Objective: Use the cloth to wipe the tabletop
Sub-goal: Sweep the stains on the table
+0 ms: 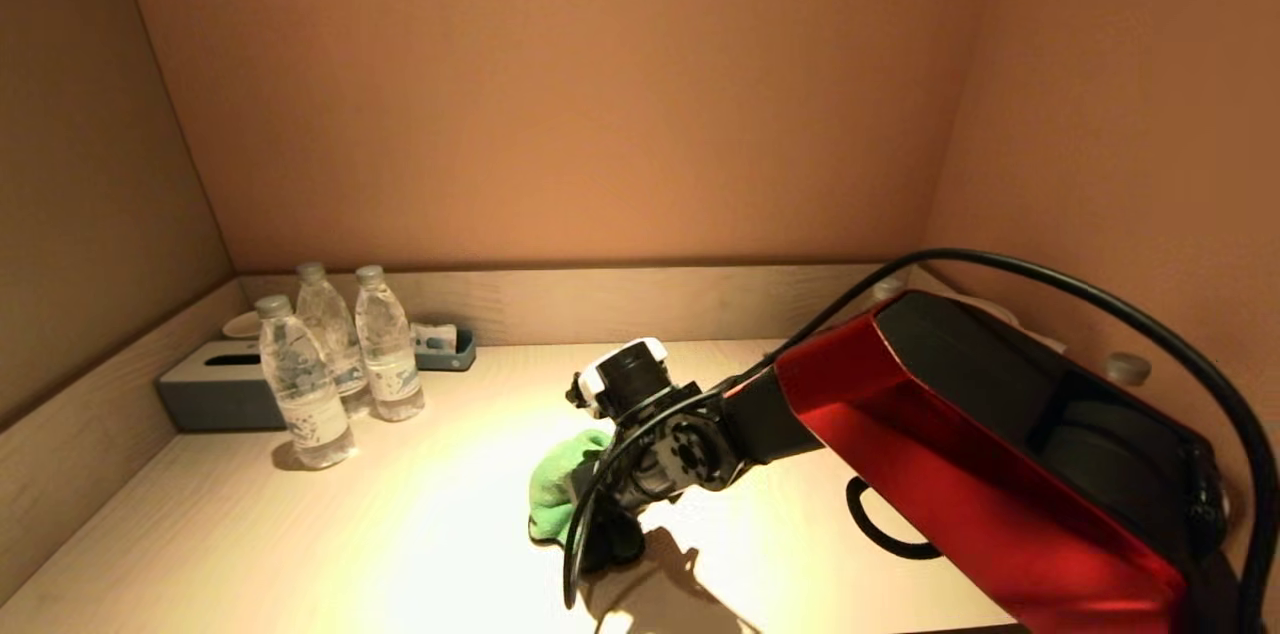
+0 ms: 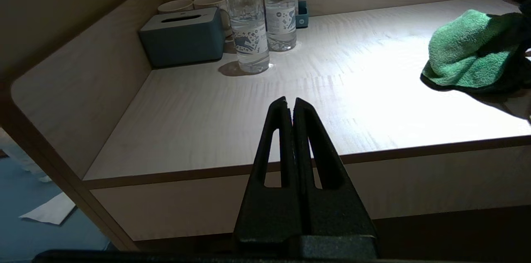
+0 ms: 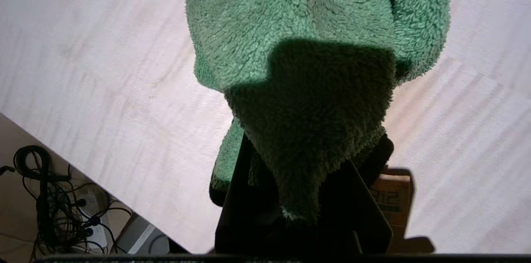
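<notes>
I see the R gripper clenched on the green terry cloth, pressing it to the tabletop center-near; L gripper clenched empty, parked off near edge.

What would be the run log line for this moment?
right tool: shut on green cloth, on tabletop | left tool: shut, parked before table edge

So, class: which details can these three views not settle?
- Right gripper: fingertips buried under the green cloth, right wrist view.
- Bottle caps: cut off by the frame edge, left wrist view.
- Cups: partly behind the tissue box.
</notes>
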Motion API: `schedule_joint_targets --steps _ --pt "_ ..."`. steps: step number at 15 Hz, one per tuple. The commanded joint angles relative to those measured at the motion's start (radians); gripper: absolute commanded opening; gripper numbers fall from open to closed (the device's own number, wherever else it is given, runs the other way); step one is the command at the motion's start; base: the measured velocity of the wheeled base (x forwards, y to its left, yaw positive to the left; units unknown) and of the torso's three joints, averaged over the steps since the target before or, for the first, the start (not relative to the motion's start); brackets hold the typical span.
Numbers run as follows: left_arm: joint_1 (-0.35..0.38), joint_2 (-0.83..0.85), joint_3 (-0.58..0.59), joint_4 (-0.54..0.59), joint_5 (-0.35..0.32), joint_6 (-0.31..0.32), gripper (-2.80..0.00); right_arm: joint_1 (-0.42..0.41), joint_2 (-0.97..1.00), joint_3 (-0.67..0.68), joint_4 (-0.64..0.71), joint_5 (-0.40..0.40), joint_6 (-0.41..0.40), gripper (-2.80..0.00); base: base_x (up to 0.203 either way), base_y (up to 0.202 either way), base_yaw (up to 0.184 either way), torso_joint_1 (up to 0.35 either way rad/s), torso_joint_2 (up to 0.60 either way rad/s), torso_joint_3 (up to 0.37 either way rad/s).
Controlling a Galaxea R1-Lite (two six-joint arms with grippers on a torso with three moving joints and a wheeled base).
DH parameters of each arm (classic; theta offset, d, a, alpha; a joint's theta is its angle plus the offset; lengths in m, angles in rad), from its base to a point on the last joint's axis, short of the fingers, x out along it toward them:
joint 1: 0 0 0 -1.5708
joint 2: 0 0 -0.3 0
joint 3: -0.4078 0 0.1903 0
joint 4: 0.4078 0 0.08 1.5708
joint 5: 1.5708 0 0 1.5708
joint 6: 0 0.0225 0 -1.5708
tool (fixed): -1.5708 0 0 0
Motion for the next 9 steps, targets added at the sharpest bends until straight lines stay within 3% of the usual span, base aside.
schedule_joint_targets --steps 1,7,9 --pt "0.001 0.001 0.000 0.000 0.000 0.001 -2.80 -0.022 0.021 0.001 0.002 0.001 -0.001 -2.80 0.000 0.000 0.000 0.000 0.00 0.000" --pt "0.001 0.001 0.000 0.000 0.000 0.001 -2.80 -0.026 0.024 -0.003 0.002 -0.005 -0.003 -2.80 0.000 0.000 0.000 0.000 0.00 0.000" --pt "0.001 0.001 0.000 0.000 0.000 0.001 -2.80 -0.072 0.097 -0.055 0.004 -0.047 -0.016 -2.80 0.000 0.000 0.000 0.000 0.00 0.000"
